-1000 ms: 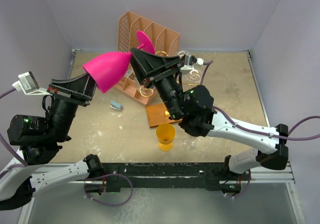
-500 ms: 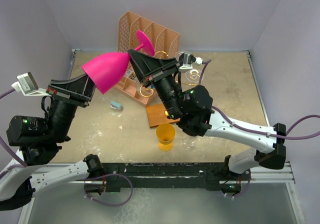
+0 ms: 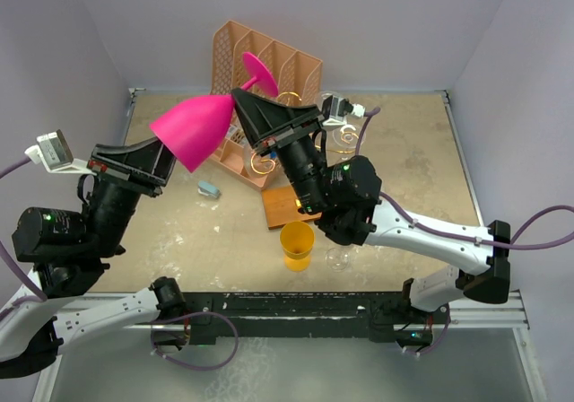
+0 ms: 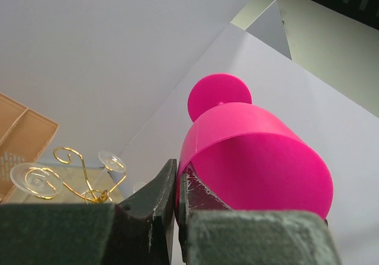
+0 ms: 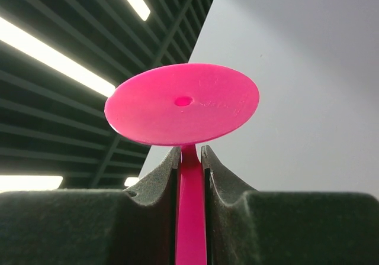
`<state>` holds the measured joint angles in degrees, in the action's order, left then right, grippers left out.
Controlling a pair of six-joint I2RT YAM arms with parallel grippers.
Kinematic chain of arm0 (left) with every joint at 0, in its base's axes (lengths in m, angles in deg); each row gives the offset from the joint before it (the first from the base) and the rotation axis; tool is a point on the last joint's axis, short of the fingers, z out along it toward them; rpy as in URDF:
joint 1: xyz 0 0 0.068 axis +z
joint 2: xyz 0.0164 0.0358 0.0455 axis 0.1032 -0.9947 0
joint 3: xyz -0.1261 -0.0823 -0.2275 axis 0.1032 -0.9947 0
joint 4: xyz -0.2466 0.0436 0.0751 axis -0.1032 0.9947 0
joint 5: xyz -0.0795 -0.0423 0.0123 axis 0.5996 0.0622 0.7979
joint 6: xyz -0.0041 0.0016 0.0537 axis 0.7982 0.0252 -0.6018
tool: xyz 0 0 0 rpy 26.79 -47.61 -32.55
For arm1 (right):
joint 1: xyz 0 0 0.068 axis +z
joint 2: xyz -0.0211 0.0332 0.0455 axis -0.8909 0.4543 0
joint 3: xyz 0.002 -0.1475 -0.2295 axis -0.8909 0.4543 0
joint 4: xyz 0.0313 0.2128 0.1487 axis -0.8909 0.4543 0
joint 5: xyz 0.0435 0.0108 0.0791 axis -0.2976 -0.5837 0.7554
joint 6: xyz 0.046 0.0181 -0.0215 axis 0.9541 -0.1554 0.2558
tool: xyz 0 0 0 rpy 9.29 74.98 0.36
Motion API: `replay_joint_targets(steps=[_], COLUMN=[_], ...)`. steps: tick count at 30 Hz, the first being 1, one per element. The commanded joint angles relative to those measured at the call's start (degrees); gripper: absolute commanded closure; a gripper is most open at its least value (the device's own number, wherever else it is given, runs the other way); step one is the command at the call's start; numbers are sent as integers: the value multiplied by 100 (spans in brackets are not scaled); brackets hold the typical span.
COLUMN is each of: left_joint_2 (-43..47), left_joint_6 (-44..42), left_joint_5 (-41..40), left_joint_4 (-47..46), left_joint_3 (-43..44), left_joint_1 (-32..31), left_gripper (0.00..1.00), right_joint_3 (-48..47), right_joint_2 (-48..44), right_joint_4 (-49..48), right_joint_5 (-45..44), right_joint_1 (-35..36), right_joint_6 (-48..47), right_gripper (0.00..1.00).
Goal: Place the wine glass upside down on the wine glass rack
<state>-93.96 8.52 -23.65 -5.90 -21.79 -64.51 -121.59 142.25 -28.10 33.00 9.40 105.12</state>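
Two claws share one pink wine glass (image 3: 197, 128), which hangs in the air above the left half of the surface (image 3: 413, 178), in front of the peach file organizer (image 3: 269, 61). The glass is tilted, with its open mouth pointing down toward the left arm and its round foot raised toward the back wall.

The left claw (image 3: 169, 155) is clenched on the rim of the bowl. In the left wrist view its fingers (image 4: 155, 197) pinch the thin pink wall between them. The right claw (image 3: 240, 97) is clamped on the stem. In the right wrist view its pads (image 5: 222, 176) press the stem from both sides just under the foot of the wine glass (image 5: 183, 102).

Beneath the right arm stands the wine glass rack (image 3: 262, 161), its gold curls partly hidden and its wooden base (image 3: 285, 206) flat on the surface. From the left wrist, the rack (image 4: 83, 185) shows clear glass feet (image 4: 29, 179) resting in its curls. An orange cup (image 3: 297, 245) stands just in front of the base, with a clear glass (image 3: 338, 258) beside it.
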Motion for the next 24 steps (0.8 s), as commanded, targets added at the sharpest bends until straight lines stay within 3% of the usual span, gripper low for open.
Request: replay_joint_targets(steps=[1,9,14,16,21,24], left_joint_2=[-33,-16,50,73,178,315], left_joint_6=[-119,-77,-50,-29,-17,11], left_joint_5=[355,460,422,369,191,-54], left_joint_4=[151,324,388,466,885,1387], left_joint_3=[17,-24,-36,-26,40,124], left_joint_1=[-2,-3,-4,-4,-3,-4], left_gripper=[100,100,100,100,66,58], right_joint_3=[-395,-785,-613,-471,-154,144], right_joint_2=[45,300,238,169,-46,-282], right_joint_4=[-339,-187,-353,-480,-803,-1093], right_joint_5=[-209,-341,-342,-386,-544,-576], right_joint_1=[7,5,3,-4,-4,-4], right_joint_6=[-102,-274,-374,-452,-1110,-1765], right_gripper=[80,71,98,100,100,100])
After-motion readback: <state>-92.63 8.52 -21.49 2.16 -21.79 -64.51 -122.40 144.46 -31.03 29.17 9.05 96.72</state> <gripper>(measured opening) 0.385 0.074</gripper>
